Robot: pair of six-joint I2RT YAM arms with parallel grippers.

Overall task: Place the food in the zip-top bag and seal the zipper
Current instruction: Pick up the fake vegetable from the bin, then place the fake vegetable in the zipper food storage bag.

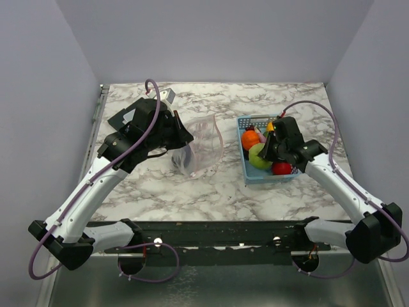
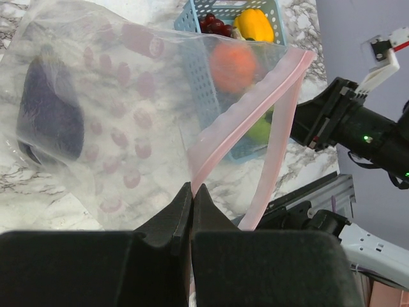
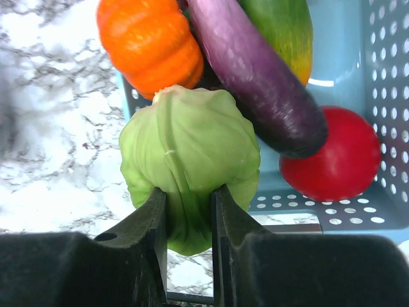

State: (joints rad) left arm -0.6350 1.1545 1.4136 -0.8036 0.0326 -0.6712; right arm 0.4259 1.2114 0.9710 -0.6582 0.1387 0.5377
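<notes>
My left gripper is shut on the pinkish-red zipper strip of the clear zip-top bag and holds its mouth up. A purple eggplant lies inside the bag. My right gripper is shut on the green cabbage at the left rim of the light-blue basket; the cabbage also shows in the top view. In the basket lie the orange pumpkin, another purple eggplant, the red tomato and a yellow piece beside dark grapes.
The basket stands at the right of the marble table, the bag at centre left. Grey walls close the table on three sides. A black rail with the arm bases runs along the near edge.
</notes>
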